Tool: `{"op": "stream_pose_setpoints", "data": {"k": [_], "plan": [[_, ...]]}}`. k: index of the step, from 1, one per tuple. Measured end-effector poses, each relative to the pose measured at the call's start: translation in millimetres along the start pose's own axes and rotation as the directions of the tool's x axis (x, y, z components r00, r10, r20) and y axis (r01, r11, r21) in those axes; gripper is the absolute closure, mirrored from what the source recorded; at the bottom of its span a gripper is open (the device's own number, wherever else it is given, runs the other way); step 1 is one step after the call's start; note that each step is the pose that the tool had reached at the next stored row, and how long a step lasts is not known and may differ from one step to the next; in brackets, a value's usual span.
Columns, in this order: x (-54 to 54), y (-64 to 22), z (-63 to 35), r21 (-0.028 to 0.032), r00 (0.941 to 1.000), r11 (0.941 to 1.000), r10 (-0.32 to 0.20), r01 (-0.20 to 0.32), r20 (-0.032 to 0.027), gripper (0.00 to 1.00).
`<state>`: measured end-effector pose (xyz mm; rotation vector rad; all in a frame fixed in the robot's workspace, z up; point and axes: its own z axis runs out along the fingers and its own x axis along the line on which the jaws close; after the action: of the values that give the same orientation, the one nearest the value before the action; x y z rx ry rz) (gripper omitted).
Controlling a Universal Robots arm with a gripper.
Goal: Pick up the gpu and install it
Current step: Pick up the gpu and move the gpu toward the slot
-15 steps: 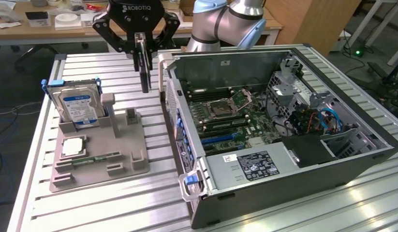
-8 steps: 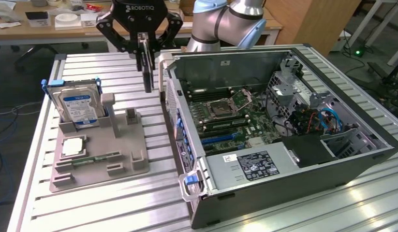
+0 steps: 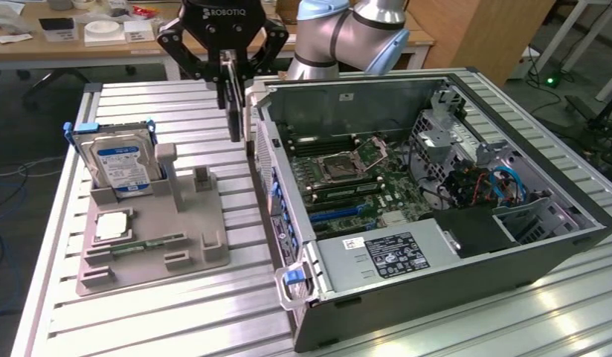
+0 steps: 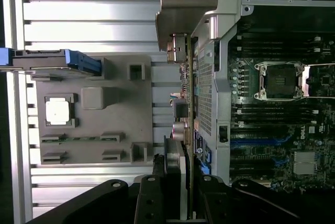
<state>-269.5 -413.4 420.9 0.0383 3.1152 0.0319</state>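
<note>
gpu (image 3: 232, 111) top hidden between jaws, arm (image 3: 335, 33) cut off at edge

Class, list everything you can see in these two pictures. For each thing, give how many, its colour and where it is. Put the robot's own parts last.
gpu: one, black, hanging edge-on from the gripper, between holder and case.
hard drive: one, silver with blue label, upright in the holder.
processor chip: one, silver, flat in a holder pocket.
memory stick: one, green, lying in the holder.
holder: one, grey, on the table, exterior view's left.
computer case: one, dark grey, open, exterior view's right.
motherboard: one, green, inside the case.
power supply: one, grey, inside the case.
table: one, silver, slatted.
arm: one, silver and blue, behind the case.
gripper: one, black, shut on the gpu.
</note>
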Motion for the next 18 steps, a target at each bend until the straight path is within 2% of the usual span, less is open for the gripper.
{"op": "stream_pose_setpoints", "data": {"k": [18], "plan": [[-16.8, 0.4, 0.5, 0.0000, 1.0000, 1.0000, 0.000, 0.000, 0.0000, 0.72]]}}
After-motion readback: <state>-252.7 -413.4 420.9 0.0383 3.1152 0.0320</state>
